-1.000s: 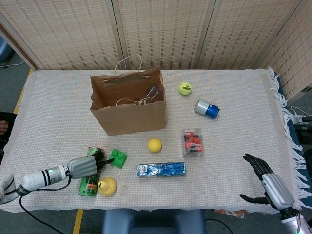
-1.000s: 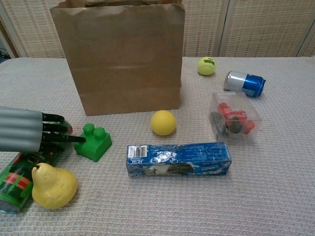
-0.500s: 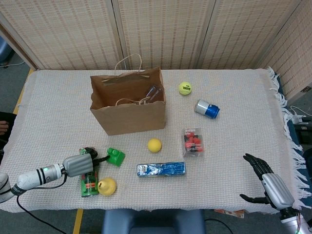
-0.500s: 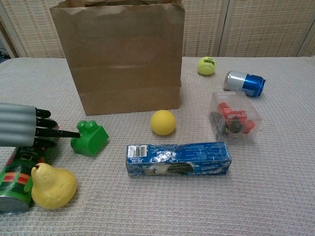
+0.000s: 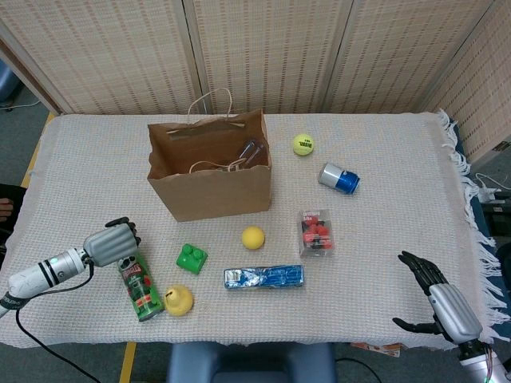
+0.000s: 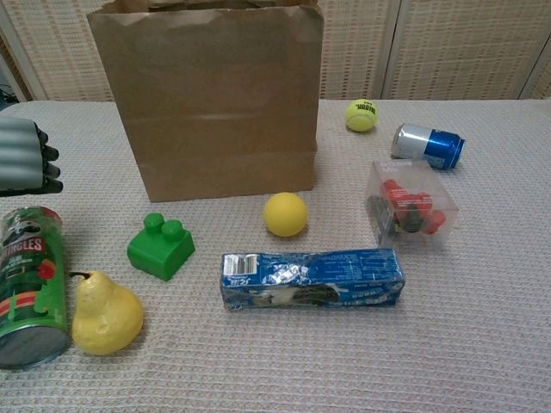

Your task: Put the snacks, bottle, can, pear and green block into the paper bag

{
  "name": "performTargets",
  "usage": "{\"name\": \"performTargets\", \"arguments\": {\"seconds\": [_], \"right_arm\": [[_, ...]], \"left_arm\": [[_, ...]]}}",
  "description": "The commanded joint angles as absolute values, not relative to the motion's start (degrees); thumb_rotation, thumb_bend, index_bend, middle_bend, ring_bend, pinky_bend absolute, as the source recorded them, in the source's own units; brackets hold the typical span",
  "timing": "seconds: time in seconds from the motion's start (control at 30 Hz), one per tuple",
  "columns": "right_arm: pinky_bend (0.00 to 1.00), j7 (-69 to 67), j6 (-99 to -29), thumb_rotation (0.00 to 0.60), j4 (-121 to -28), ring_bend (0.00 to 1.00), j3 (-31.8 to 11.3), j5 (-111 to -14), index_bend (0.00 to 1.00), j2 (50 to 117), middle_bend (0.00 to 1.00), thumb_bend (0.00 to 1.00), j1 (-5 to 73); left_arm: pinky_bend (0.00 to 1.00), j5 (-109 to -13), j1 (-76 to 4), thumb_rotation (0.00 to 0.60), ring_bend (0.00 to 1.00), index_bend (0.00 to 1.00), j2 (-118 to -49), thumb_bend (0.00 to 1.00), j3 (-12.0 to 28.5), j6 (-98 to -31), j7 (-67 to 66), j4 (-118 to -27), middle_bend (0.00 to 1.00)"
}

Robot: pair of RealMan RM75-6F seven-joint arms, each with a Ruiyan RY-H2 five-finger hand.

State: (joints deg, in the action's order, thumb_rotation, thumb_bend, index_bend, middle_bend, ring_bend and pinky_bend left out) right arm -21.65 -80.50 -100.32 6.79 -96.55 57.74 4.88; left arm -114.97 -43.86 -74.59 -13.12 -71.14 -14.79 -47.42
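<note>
Green plastic block (image 5: 192, 258) lies on the bench at seven o'clock of the paper bag (image 5: 210, 171) from my head camera; my left hand (image 5: 110, 242), curled and holding nothing, sits at its nine o'clock.

From the chest, the block (image 6: 160, 247) looks light, rigid, slick; I'd pinch its flat sides.

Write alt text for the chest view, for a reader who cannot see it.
A brown paper bag stands upright on a cloth-covered table, with a green block, a yellow ball and a blue snack pack in front of it. At the left edge lie a green chips can and a pear, with the left hand above them, holding nothing.
</note>
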Motion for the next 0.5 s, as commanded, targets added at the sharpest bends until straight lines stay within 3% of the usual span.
{"name": "performTargets", "arguments": {"seconds": [0.03, 0.23, 0.3, 0.37, 0.43, 0.5], "right_arm": [[0.0, -21.6, -80.6, 0.6, -100.3, 0.0, 6.8, -96.6, 0.0, 57.8, 0.0, 0.0, 4.8], [0.0, -21.7, -80.7, 0.6, -100.2, 0.0, 6.9, -96.8, 0.0, 57.7, 0.0, 0.0, 4.8], [0.0, -21.7, -80.7, 0.6, -100.2, 0.0, 6.9, -96.8, 0.0, 57.7, 0.0, 0.0, 4.8], [0.0, -21.7, -80.6, 0.6, -100.2, 0.0, 6.9, -96.8, 0.0, 57.7, 0.0, 0.0, 4.8], [0.0, -21.6, -80.7, 0.6, -100.2, 0.0, 6.9, -96.9, 0.0, 57.7, 0.0, 0.0, 4.8], [0.0, -21.6, -80.7, 0.6, -100.2, 0.0, 6.9, -96.9, 0.0, 57.7, 0.0, 0.0, 4.8]], "left_arm": [[0.74, -113.2, -43.3, 0.6, 0.59, 0.69, -73.5, 0.66, -12.0, -71.5, -14.2, -48.5, 0.65], [0.71, -113.9, -42.8, 0.6, 0.57, 0.66, -72.5, 0.62, -12.8, -72.4, -14.5, -49.6, 0.62], [0.65, -114.0, -42.7, 0.6, 0.48, 0.53, -72.1, 0.52, -13.1, -71.6, -15.7, -50.1, 0.51], [0.46, -113.9, -42.6, 0.6, 0.26, 0.26, -71.5, 0.4, -13.5, -70.4, -16.4, -51.6, 0.25], [0.28, -114.0, -42.7, 0.6, 0.08, 0.07, -70.8, 0.36, -13.9, -69.6, -16.8, -53.4, 0.06], [0.21, -114.9, -43.0, 0.6, 0.01, 0.01, -70.3, 0.35, -14.4, -69.3, -17.7, -54.6, 0.0]]}}
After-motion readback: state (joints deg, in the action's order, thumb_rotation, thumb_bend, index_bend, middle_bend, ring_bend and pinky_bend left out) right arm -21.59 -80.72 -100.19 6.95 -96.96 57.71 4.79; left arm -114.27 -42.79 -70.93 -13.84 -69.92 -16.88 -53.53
